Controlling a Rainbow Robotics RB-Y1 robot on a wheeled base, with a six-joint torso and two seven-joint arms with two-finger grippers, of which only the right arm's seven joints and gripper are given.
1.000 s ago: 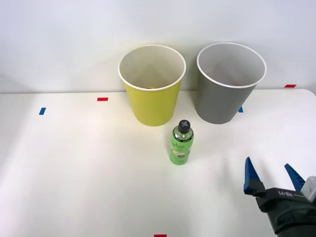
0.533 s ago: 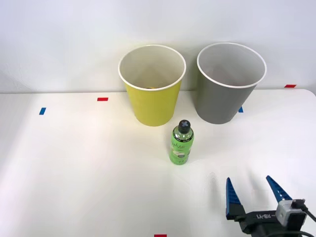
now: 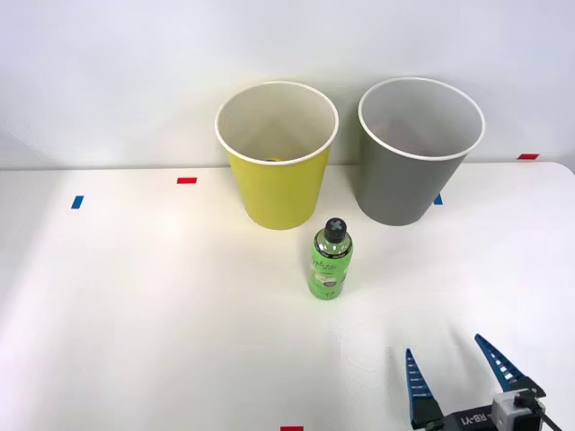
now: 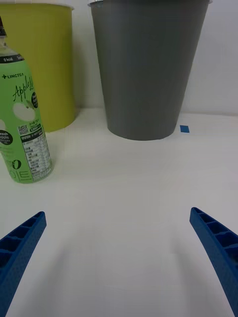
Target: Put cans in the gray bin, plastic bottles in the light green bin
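Near the tabletop's front edge the tool gapes wide (empty); a skewed approach could topple the upright bottle.

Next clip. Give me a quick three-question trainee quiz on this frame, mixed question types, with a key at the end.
1. True or false: the green plastic bottle stands upright on the table, in front of the two bins.
2. Which bin stands on the robot's right? A) the gray bin B) the light green bin
3. Fill in: the right gripper is ____, holding nothing, nearer the camera than the bottle.

Key: 1 true; 2 A; 3 open.
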